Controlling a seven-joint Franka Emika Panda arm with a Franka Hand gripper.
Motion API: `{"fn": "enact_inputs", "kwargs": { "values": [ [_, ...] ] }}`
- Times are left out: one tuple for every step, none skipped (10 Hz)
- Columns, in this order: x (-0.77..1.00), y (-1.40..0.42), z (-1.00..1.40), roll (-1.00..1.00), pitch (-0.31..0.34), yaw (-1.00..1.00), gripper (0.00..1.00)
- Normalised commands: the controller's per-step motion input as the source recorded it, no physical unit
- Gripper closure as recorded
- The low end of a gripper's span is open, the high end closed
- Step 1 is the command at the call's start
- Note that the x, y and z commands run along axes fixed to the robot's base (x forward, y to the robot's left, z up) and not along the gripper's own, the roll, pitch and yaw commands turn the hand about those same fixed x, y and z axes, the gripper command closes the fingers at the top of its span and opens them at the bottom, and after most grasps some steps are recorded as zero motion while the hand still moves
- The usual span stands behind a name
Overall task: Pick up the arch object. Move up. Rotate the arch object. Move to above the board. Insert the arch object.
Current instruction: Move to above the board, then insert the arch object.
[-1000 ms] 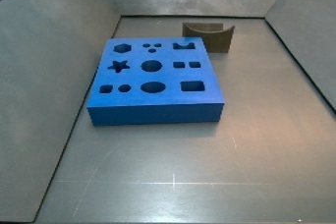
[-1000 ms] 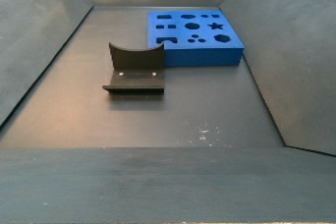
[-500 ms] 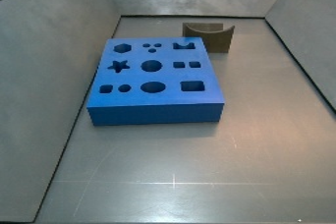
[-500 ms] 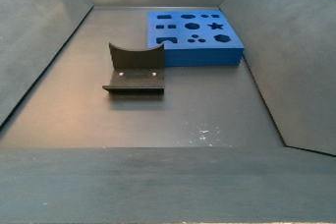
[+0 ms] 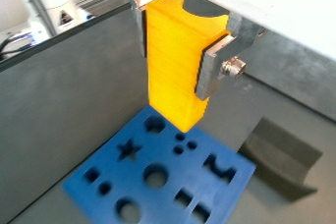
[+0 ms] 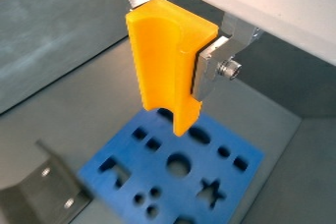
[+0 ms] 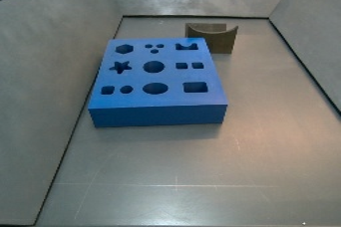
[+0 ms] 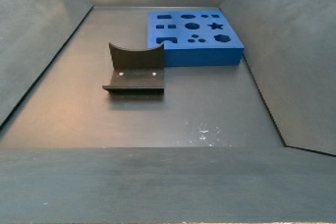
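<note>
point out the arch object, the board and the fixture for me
arch object [image 5: 175, 61], in a wrist view, on its yellow front face between the gripper [image 5: 184, 41] fingers
board [image 7: 150, 104], in a side view, on bare blue top near its front edge
fixture [image 8: 134, 73], in a side view, on its base plate

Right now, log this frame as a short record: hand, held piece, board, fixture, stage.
hand: two-finger hand, in both wrist views only, high above the board
grip: shut on the tall bright yellow arch block
board: thick blue slab with shaped cut-outs, flat on the floor, nothing inserted
fixture: dark L-shaped bracket on a base plate, beside the board, apart from it
stage: arch block lifted over the board, not inserted
</note>
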Motion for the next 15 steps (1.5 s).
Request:
{"fn": "enact_inputs", "kwargs": {
  "values": [
    [0.13, -1.00, 0.17, 0.01, 0.119, 0.01, 1.00],
    [0.14, -0.78, 0.14, 0.00, 0.133, 0.01, 1.00],
    [0.12, -0.50, 0.09, 0.00, 0.136, 0.00, 1.00],
    [0.09, -0.29, 0.07, 0.00, 0.128, 0.01, 1.00],
    [0.06, -0.18, 0.05, 0.00, 0.105, 0.01, 1.00],
    [-0.18, 0.75, -0.92, 0.10, -0.147, 0.33, 1.00],
    [-0.16, 0.70, -0.89, 0.11, -0.150, 0.39, 1.00],
    [-0.10, 0.67, -0.88, 0.13, -0.127, 0.42, 1.00],
    [0.00, 0.59, -0.83, 0.17, -0.096, 0.39, 1.00],
    [0.30, 0.47, -0.81, 0.08, -0.100, 0.41, 1.00],
    [0.75, 0.18, -0.79, -0.01, -0.094, 0.11, 1.00],
    [1.00, 0.00, -0.88, 0.00, -0.053, -0.06, 1.00],
    [1.00, 0.00, -0.90, 0.00, -0.043, -0.07, 1.00],
    [1.00, 0.01, -0.77, 0.11, 0.000, -0.04, 1.00],
    [1.00, 0.02, -0.65, 0.23, 0.061, 0.00, 1.00]
  ]
}}
